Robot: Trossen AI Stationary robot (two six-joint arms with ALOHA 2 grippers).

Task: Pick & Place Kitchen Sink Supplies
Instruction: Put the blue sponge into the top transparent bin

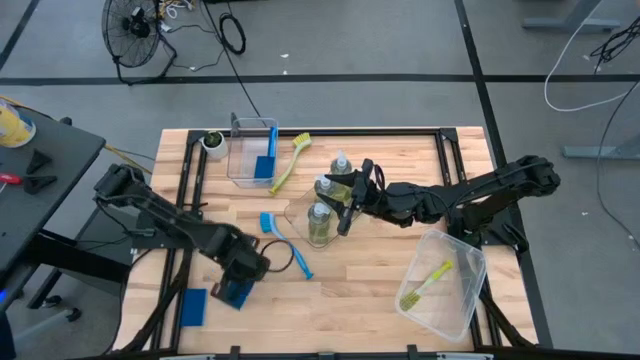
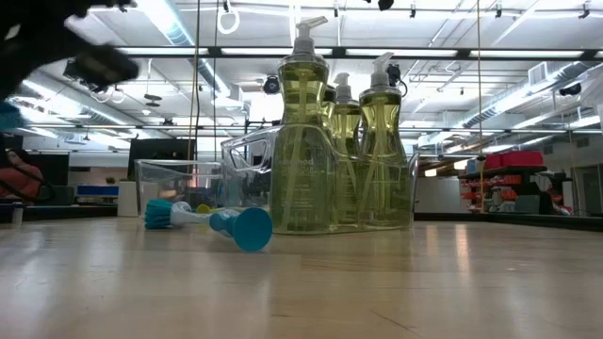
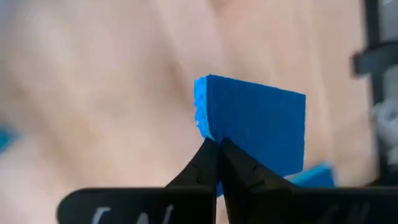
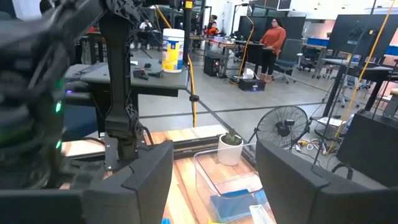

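High view: left gripper [image 1: 238,290], lower left, pinched shut on a blue sponge [image 1: 236,293]; a second sponge [image 1: 195,306] lies flat beside it. Right gripper [image 1: 352,200], centre, jaws spread wide beside three bottles [image 1: 319,224], holding nothing. Blue brush [image 1: 285,243] lies between the arms.

Low view: bottles centre frame, blue brush at lower left.

Left wrist view: fingers [image 3: 208,163] closed on the sponge's edge.

Right wrist view: fingers [image 4: 147,171] wide apart, empty.

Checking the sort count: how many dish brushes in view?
3. Yellow-green brush beside the far clear bin; blue brush on the table centre; yellow-green brush inside the right bin.
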